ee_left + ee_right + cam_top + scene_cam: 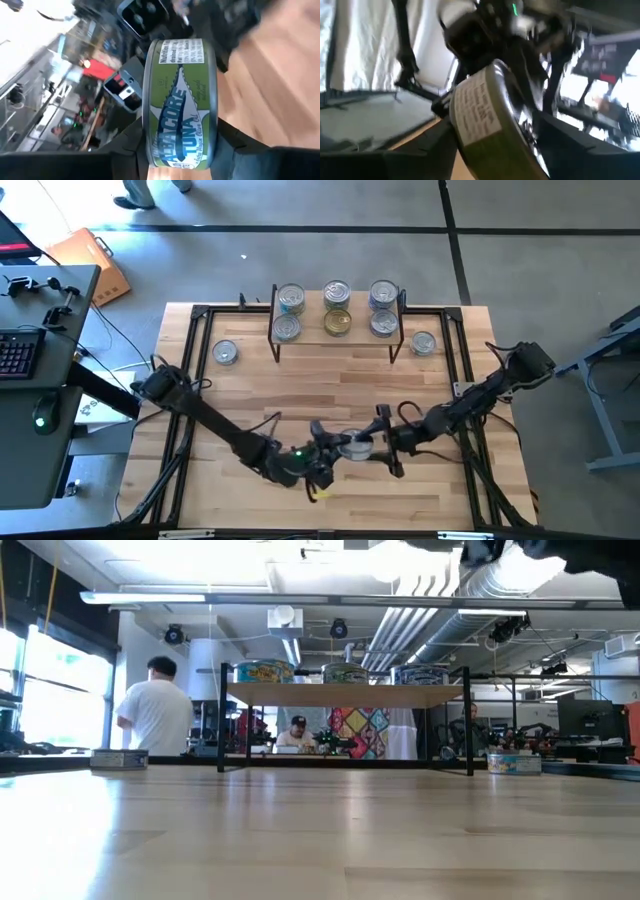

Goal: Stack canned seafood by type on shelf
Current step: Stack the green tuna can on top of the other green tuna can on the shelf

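At about 6 o'clock on the worktop (300, 395), both claws met over one green-labelled tuna tin (180, 102), raised off the wood. The left claw (322, 455) had its fingers pressed against it and the right claw (384, 442) was opening to release it. It was likely rigid, smooth and slippery, moderately heavy, best pinched across its side wall. Six tins sat on the shelf (337, 345) at 12 o'clock; two more lay loose, one at either end of it.
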`<state>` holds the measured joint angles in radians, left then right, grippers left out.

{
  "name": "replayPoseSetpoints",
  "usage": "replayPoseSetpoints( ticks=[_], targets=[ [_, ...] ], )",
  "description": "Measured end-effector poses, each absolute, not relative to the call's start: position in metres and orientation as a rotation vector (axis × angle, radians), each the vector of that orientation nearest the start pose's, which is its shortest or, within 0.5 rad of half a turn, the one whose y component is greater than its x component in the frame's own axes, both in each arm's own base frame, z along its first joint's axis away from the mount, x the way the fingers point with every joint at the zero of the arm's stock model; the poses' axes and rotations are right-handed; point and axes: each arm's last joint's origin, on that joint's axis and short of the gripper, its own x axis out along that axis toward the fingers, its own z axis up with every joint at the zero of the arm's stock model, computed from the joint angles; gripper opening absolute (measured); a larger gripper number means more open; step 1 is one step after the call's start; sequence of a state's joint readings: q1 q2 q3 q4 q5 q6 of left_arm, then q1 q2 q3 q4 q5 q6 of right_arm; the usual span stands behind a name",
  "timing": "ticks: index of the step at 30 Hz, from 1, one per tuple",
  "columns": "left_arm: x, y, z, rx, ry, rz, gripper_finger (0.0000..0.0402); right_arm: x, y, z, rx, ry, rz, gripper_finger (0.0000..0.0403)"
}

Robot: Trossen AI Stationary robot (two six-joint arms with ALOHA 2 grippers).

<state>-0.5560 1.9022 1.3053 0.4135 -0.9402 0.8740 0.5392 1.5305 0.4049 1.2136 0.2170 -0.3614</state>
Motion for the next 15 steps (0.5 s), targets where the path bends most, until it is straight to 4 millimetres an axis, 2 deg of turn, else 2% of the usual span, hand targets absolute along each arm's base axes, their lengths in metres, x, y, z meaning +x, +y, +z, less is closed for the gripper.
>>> replayPoseSetpoints(
  ticks=[3,5,10,15],
  targets=[
    [0.382,-0.196,0.257,1.05,0.434,0.299,0.012,0.23,0.131,0.173,-0.303,-0.057,0.262,0.024],
    [0.387,-0.187,0.263,1.016,0.481,0.256,0.012,0.229,0.131,0.172,-0.28,-0.042,0.23,0.0242],
    [0.394,-0.176,0.266,0.921,0.497,0.073,0.012,0.226,0.133,0.17,-0.308,-0.026,0.167,0.0242],
    [0.393,-0.178,0.266,0.836,0.488,0.06,0.012,0.226,0.132,0.17,-0.344,-0.026,0.148,0.0243]
  ],
)
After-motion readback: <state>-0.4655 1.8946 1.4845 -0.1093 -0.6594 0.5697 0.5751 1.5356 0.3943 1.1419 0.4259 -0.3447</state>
